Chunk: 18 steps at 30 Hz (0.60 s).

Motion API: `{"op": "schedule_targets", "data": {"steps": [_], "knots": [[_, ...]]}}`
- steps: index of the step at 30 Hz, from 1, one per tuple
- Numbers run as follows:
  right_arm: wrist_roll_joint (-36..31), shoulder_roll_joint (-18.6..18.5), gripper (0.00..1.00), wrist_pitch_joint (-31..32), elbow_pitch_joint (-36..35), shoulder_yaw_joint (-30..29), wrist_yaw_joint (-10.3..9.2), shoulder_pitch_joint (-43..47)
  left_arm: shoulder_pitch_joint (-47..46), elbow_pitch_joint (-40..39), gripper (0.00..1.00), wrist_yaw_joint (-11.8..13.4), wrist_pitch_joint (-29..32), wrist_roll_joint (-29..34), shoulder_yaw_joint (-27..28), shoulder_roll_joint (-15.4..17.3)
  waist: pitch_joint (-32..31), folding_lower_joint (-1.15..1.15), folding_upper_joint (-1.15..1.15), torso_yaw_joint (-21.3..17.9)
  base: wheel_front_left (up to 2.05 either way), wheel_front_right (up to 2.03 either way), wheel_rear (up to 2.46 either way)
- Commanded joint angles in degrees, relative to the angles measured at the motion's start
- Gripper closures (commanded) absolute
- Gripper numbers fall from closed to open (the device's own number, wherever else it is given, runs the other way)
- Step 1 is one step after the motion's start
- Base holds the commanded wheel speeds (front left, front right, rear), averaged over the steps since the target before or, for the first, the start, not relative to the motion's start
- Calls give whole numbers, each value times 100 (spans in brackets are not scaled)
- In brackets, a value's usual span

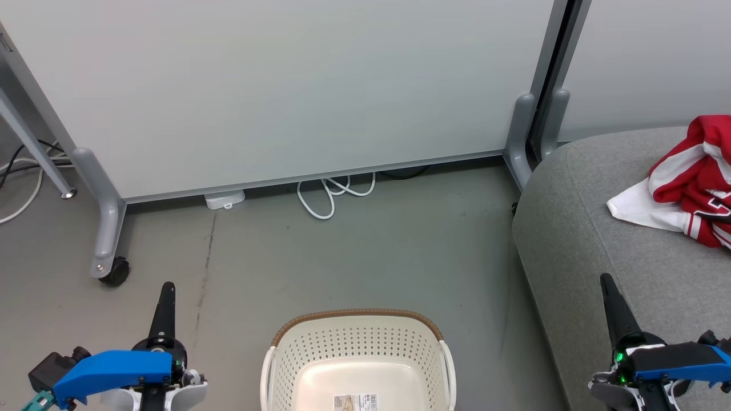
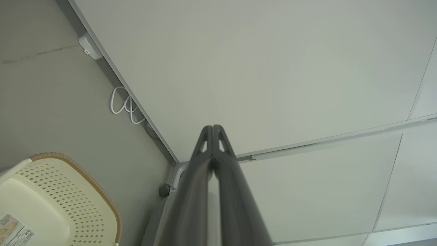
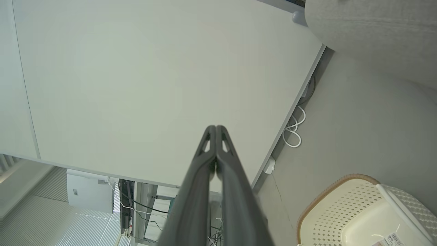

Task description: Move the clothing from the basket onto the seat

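Basket is sitting on the floor at bottom centre. It is showing a bare cream bottom and a label, with no cloth in the visible part. Its near end is running out of frame, so I cannot tell about that part.

Seat is standing just right of the basket. Clothing is lying bunched on the seat top at far right: red-and-white jersey, with white fabric spreading leftward and part of it running past the edge. The task is not looking done yet.

Handling, as a judgement: soft, light and limp, so it is likely to drape and trail when lifted. The sports fabric is possibly slick. Pinching a raised fold at the top of the heap is looking better than taking the flat white edge.

Left gripper is hovering low left over the floor beside the basket. Its fingers are pointing up the view, pressed together, and gripping nothing. In its wrist view the tips are meeting in front of the panel.

Right gripper is hovering low right over the seat's front. It is likewise clenched and empty, and well apart from the clothing.
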Motion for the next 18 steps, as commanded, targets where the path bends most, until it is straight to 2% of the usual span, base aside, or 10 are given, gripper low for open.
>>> {"op": "schedule_targets", "data": {"steps": [1, 18], "knots": [[132, -24, 100, 35, -46, -16, 3, -125, -138, -54, 100, -40, 39, -130, 55, 29, 1, 0, 0, -2, 0, 0, 0], [893, -26, 100, 237, -52, -55, 4, -160, -193, -69, 100, -47, 247, -874, 155, 18, 14, 0, 0, -29, 0, 0, 0]]}}
